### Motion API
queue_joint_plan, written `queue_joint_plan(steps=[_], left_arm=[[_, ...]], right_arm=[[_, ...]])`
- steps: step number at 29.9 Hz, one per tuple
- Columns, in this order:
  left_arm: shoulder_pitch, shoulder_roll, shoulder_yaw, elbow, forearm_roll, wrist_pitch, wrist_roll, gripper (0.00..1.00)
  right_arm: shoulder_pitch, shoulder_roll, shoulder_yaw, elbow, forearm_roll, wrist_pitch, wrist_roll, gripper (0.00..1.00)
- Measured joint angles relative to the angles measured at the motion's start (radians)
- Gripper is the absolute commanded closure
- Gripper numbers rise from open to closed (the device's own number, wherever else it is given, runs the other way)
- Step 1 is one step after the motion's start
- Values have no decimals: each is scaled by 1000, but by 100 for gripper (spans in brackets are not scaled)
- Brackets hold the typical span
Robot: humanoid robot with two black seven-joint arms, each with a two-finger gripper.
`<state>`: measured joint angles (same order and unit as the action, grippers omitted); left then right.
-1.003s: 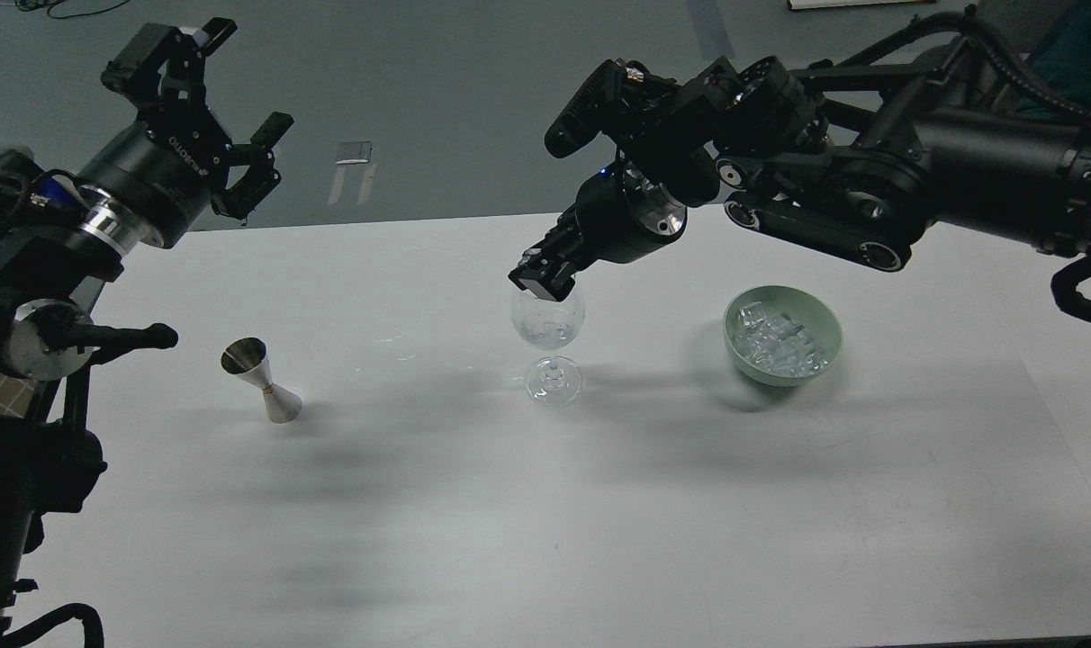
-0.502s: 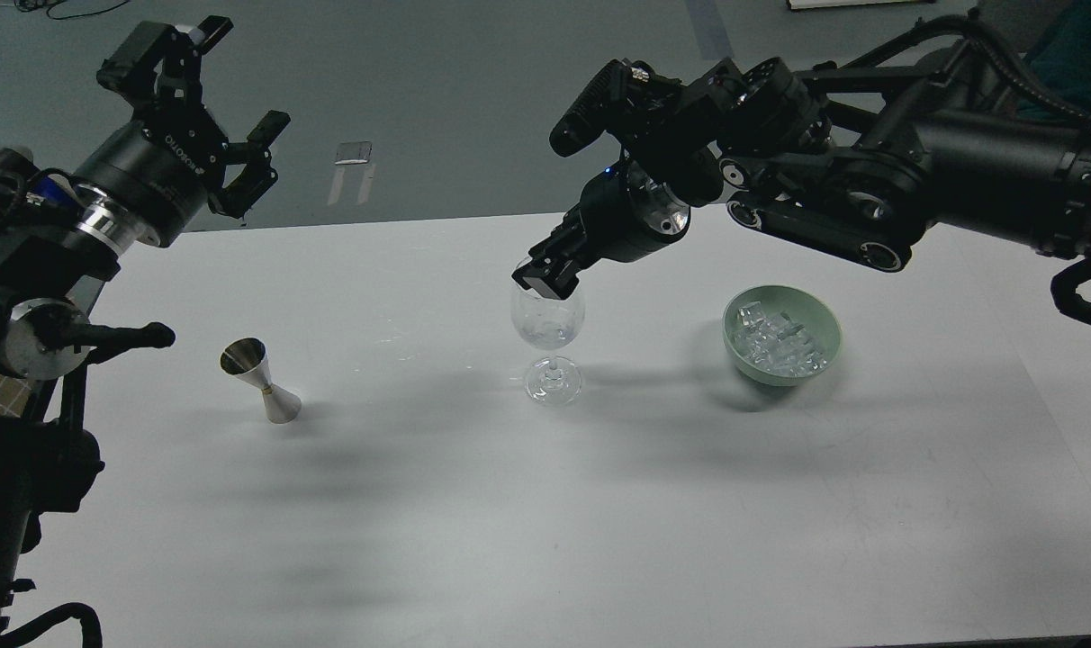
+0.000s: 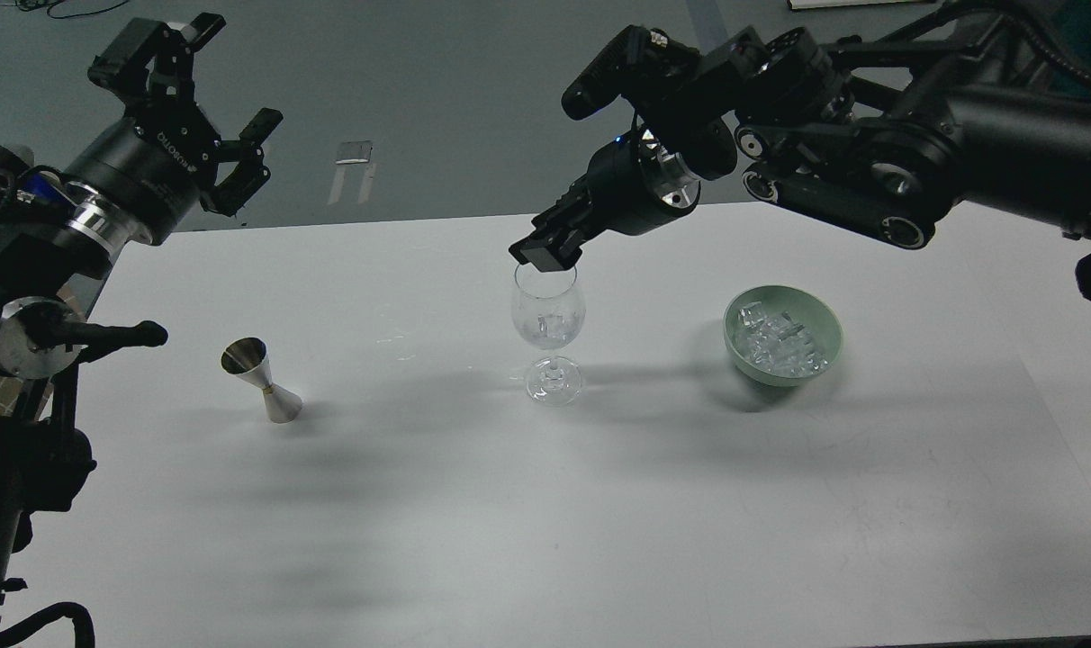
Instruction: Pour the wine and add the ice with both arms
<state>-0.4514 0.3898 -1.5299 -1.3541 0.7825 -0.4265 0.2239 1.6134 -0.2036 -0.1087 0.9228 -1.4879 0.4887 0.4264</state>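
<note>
Hanging high at the far left, above the table's back edge: left end effector [image 3: 205, 108], claws spread wide, nothing between them, black wrist sloping down toward the left border. Standing below it on the white table [image 3: 473, 504], well apart from the claws: a small steel double-cone measuring cup [image 3: 259, 379], leaning a little, wide mouth up and toward the left, base down and to the right. Standing upright near the table's middle: a clear stemmed wine glass [image 3: 548, 333], round foot flat on the surface, a few glinting clear pieces lying in the bottom of the bowl, too small to tell more. Hovering right at the glass's rim, from the upper right: right end effector [image 3: 545, 254], tip showing as one dark block, fingers not separable, so open or closed cannot be told; nothing visibly held. Stretching back from it toward the upper right corner: the thick black right arm [image 3: 870, 171] with silver joint rings. Sitting to the right of the glass, apart from it: a pale green bowl [image 3: 829, 337], holding the ice [image 3: 779, 340], a heap of clear cubes glinting white, filling much of the bowl's inside. Falling across the table beneath both arms: soft grey shadows.
</note>
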Motion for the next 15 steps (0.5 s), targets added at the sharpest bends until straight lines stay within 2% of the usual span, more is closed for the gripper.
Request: queue_joint_plan(steps=[2,7,13,15], left_arm=[[-4,1,0,4,-3,0,-1,2],[-9,1,1,13,-7,1,-1,2],[-23,-11,2,31,-16,28,3,2],[-42,-12,8,51,-18,36,4,2]], right_arm=[[12,-20,64,-6,19,0,-1,0],[30,-75,202,-48,148,0,-8,0],[2,-140,281,-140,377,-4,-12,0],[-36,-153,311,-159,443,-55,-14,0]])
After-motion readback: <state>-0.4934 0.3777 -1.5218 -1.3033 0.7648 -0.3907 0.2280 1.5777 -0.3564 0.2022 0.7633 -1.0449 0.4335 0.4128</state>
